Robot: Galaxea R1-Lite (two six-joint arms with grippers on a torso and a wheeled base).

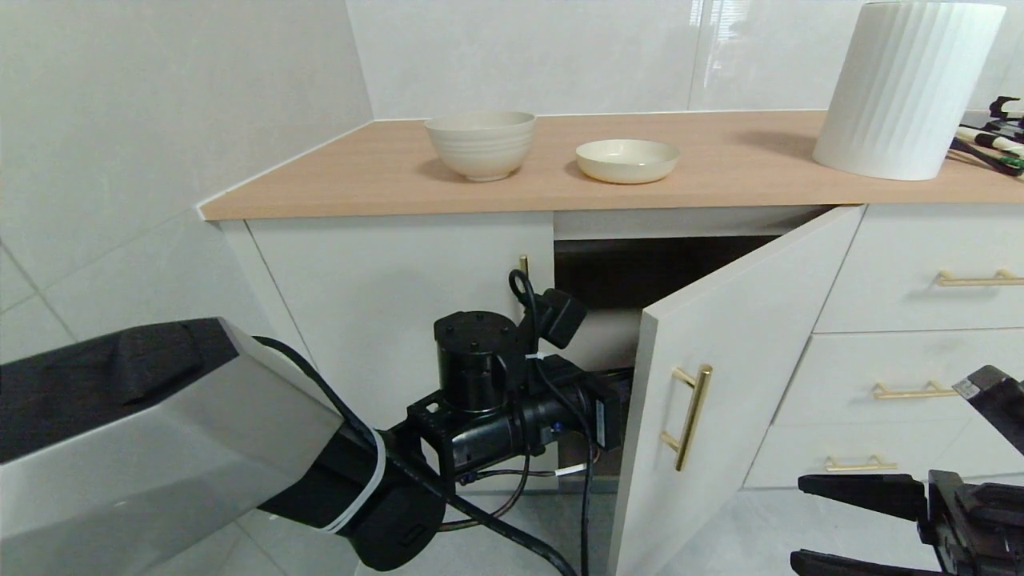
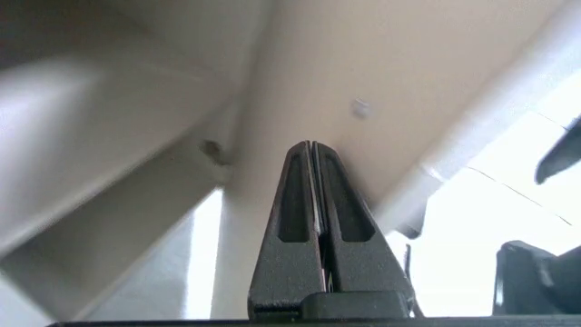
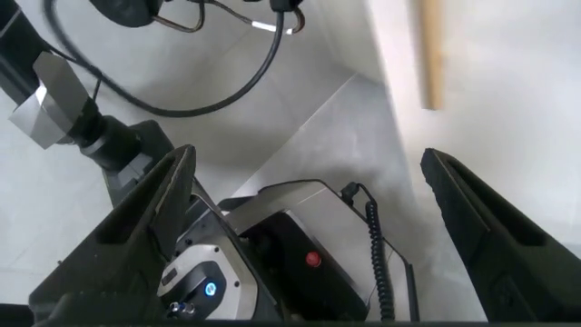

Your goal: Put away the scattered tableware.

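Note:
A cream ribbed bowl (image 1: 480,144) stands on the wooden countertop (image 1: 384,172), and a shallow cream dish (image 1: 627,160) sits to its right. Below them, my left arm reaches into the open cupboard behind the white door (image 1: 736,360). My left gripper (image 2: 311,150) is shut with nothing in it, close to the cupboard's pale inner panels. My right gripper (image 1: 832,524) hangs low at the right, in front of the drawers, well below the counter. It is open and empty, with its fingers (image 3: 172,209) spread wide above the tiled floor.
A tall white ribbed container (image 1: 908,88) stands at the counter's right end, with several utensils (image 1: 992,144) beside it. The open door's gold handle (image 1: 688,416) faces me. Drawers with gold handles (image 1: 976,278) fill the right side. Tiled walls enclose the left corner.

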